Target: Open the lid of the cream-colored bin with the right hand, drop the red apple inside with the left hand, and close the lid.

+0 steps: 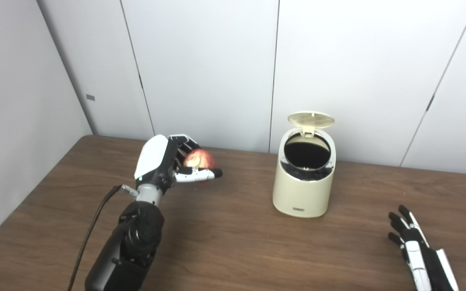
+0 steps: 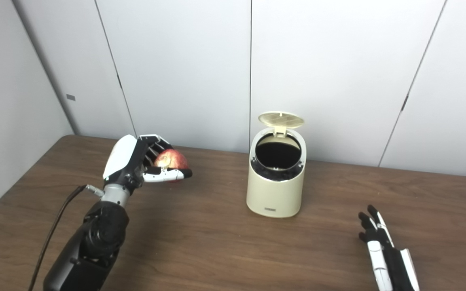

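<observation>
The cream-colored bin [image 1: 302,190] stands upright on the brown table, its round lid [image 1: 311,119] tipped up and back so the dark inside shows. My left hand [image 1: 164,161] is raised above the table to the left of the bin and is shut on the red apple [image 1: 200,159], thumb across its front. The apple is well apart from the bin, at about the height of its rim. My right hand [image 1: 417,250] is held above the table at the bottom right, fingers spread and holding nothing, well away from the bin.
The wooden table [image 1: 233,242] ends against grey wall panels close behind the bin. A black cable [image 1: 91,230] runs along the left forearm. Bare tabletop lies between the two hands in front of the bin.
</observation>
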Controlling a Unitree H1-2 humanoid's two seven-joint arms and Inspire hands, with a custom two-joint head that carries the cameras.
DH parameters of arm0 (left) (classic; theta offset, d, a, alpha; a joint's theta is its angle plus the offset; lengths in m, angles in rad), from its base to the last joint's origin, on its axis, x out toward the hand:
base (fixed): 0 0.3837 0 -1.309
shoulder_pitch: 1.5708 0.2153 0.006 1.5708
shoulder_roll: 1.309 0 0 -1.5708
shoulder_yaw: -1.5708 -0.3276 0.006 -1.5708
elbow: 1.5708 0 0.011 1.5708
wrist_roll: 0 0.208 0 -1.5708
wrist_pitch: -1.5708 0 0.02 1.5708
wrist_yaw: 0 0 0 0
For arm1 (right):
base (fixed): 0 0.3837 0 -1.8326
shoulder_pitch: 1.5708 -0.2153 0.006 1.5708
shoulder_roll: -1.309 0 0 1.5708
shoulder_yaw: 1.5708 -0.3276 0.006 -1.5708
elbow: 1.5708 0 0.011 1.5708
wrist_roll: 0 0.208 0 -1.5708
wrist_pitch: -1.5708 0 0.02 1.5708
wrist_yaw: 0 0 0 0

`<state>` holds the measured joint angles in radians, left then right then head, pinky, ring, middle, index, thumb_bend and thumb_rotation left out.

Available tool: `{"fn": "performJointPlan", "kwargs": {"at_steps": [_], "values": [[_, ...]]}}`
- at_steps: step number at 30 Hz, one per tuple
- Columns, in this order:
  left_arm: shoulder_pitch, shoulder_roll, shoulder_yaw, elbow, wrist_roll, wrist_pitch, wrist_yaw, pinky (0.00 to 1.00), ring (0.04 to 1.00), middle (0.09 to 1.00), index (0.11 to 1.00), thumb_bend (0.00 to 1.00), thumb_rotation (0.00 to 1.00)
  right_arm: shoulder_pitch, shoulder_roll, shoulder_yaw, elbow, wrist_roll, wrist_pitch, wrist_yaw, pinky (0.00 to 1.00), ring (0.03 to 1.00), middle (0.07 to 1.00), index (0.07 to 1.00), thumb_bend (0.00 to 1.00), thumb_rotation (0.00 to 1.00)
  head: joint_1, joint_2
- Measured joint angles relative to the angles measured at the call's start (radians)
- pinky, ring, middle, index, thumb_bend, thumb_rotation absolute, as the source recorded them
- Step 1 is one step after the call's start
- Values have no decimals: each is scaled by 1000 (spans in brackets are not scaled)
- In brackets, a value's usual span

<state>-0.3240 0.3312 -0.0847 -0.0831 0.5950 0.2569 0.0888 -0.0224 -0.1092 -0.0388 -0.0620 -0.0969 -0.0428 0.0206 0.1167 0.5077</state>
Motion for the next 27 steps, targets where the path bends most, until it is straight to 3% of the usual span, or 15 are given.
{"fn": "performJointPlan", "kwargs": {"at_steps": [17, 27], "values": [[22, -96, -31, -162, 106, -35, 14, 287, 410, 555, 497, 467, 0, -13, 44, 0, 1, -12, 0, -51, 904, 915, 901, 922, 611, 995, -120, 29], [13, -134, -33, -167, 97, -78, 9, 321, 431, 558, 485, 470, 0, -16, 57, 8, -6, -27, 3, -65, 907, 915, 899, 922, 586, 997, -175, 40]]}}
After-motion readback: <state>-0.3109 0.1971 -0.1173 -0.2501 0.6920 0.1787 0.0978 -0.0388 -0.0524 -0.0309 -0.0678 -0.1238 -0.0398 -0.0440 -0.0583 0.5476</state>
